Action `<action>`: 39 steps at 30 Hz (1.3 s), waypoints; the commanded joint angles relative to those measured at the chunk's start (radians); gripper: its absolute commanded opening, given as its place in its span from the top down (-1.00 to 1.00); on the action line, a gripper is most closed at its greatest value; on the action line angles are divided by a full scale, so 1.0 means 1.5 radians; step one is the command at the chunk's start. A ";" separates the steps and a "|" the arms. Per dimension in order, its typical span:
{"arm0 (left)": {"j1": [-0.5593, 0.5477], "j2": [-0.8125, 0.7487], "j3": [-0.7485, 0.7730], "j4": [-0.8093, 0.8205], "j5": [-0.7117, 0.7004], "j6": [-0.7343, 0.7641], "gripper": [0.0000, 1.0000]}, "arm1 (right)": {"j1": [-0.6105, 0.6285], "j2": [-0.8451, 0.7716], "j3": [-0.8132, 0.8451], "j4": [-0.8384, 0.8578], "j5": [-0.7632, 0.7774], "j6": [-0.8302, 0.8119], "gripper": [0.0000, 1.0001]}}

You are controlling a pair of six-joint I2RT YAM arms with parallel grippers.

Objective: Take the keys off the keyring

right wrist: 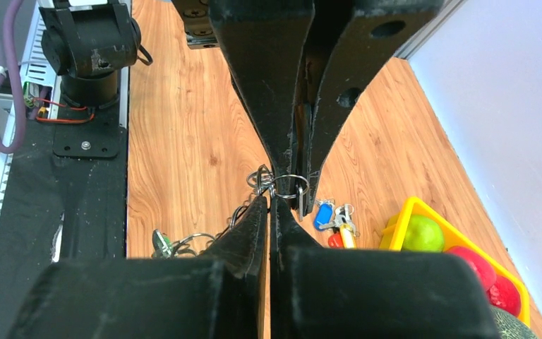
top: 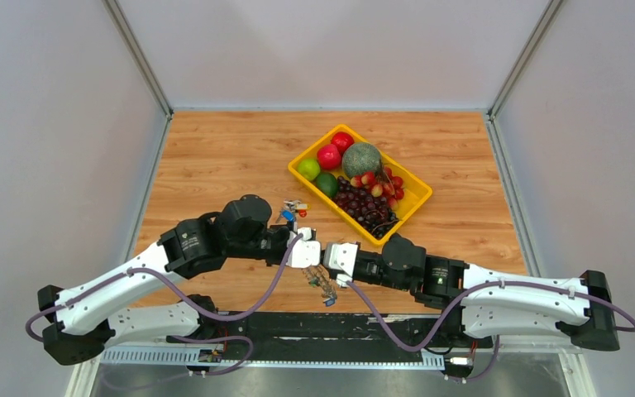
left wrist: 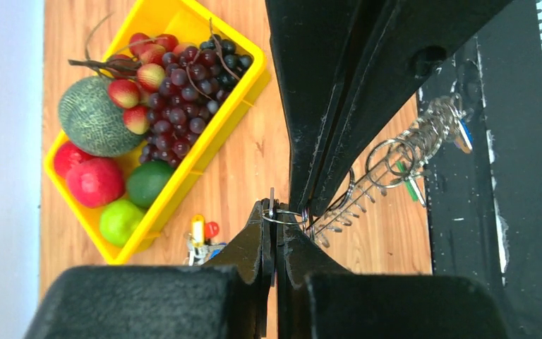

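Note:
The keyring [top: 321, 283] hangs between my two grippers near the table's front edge, a string of silver rings and pieces [left wrist: 402, 152]. The green-capped key [left wrist: 411, 187] and the blue-capped key [left wrist: 464, 134] hang on its far end. The green key also shows in the right wrist view [right wrist: 159, 241]. My left gripper [left wrist: 274, 208] is shut on a flat silver piece that sits on a small ring [left wrist: 288, 216]. My right gripper [right wrist: 269, 199] is shut on the keyring right beside it. The two grippers meet tip to tip, left [top: 310, 255] and right [top: 331, 258].
A small loose bunch with blue, red and yellow tags [top: 293, 210] lies on the wood behind the grippers. A yellow tray [top: 424, 193] of fruit stands at the back right. The black base strip [left wrist: 466, 233] runs along the front edge.

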 commanded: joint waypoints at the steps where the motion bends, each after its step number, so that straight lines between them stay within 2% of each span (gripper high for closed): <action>1: -0.004 0.026 0.024 0.055 0.055 -0.058 1.00 | 0.017 -0.016 0.036 0.095 -0.021 -0.028 1.00; 6: -0.011 0.030 0.013 0.064 0.058 -0.039 1.00 | 0.017 -0.034 0.016 0.159 0.004 -0.022 1.00; 10: -0.013 0.020 -0.004 0.080 0.035 -0.037 1.00 | 0.017 -0.068 -0.030 0.233 -0.034 -0.025 1.00; 15: -0.013 0.025 0.001 0.075 0.036 -0.048 1.00 | 0.018 -0.102 -0.082 0.284 -0.056 -0.083 1.00; 22: -0.013 -0.025 -0.044 0.113 0.020 -0.017 1.00 | 0.019 -0.117 -0.069 0.264 -0.051 -0.122 1.00; 26: -0.013 -0.061 -0.076 0.136 0.001 0.012 1.00 | 0.019 -0.102 -0.041 0.239 -0.058 -0.137 0.92; 29: -0.013 -0.074 -0.097 0.147 -0.017 0.025 1.00 | 0.019 -0.093 -0.038 0.241 -0.058 -0.137 1.00; 35: -0.013 -0.125 -0.142 0.196 -0.037 0.042 1.00 | 0.018 -0.116 -0.068 0.258 -0.040 -0.101 1.00; 39: -0.013 -0.166 -0.179 0.228 -0.026 0.067 1.00 | 0.017 -0.137 -0.103 0.241 0.024 -0.049 0.86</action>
